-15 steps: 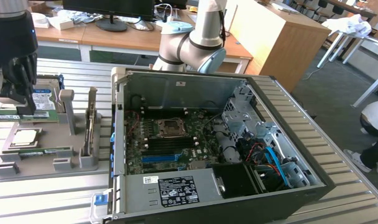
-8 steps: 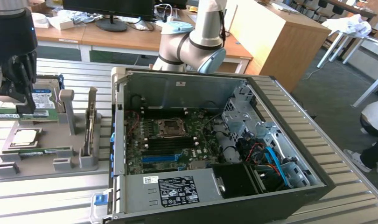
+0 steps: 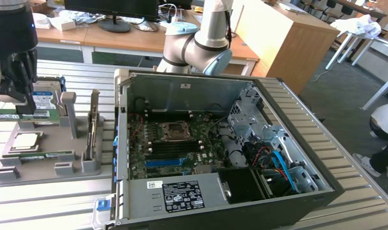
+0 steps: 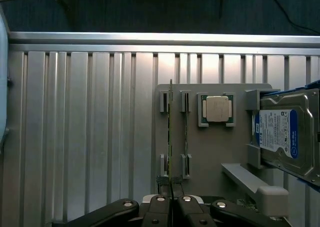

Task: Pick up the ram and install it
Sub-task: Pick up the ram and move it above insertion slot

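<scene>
The gripper [image 3: 15, 106] hangs over the grey tray [image 3: 34, 175] at the exterior view's left. Its fingers are clamped near the middle of the ram [image 3: 4, 116], held level and on edge over the tray's empty near slot. Another green stick [image 3: 40, 155] lies in the tray's next slot, just beside the processor [image 3: 25, 140], and the open computer case [image 3: 181, 91] stands to the right.

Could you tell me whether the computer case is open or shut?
Open: the computer case lies with its side off, motherboard exposed.

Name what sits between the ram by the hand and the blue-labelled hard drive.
In the wrist view: a second thin stick in its slot, then the square silver processor, between the ram and the hard drive.
</scene>
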You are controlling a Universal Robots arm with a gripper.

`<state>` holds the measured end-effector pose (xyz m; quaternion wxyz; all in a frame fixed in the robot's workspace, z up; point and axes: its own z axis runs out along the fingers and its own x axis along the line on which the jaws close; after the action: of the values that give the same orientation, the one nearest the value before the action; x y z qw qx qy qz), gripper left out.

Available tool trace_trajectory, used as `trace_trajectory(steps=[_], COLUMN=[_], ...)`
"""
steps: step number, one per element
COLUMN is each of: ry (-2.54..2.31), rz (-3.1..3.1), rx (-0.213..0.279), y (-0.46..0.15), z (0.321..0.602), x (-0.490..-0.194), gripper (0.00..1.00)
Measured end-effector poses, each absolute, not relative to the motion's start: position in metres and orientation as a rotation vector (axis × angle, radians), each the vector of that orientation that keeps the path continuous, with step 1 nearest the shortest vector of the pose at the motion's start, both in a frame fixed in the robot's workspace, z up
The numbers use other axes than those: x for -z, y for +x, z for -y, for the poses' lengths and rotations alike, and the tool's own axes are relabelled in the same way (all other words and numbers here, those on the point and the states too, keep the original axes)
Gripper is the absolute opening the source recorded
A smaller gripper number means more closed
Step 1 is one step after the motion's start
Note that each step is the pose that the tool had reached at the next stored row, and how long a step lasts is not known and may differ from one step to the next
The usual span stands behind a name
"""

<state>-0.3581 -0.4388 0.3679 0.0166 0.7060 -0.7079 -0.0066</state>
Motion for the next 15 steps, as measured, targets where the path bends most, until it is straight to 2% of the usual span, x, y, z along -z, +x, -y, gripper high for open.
trace_trajectory(steps=[15], ry=[2.195], rz=[2.201], rx=[0.021], y=[-0.3573], z=[0.4388], x=[-0.3753], gripper=[0.12])
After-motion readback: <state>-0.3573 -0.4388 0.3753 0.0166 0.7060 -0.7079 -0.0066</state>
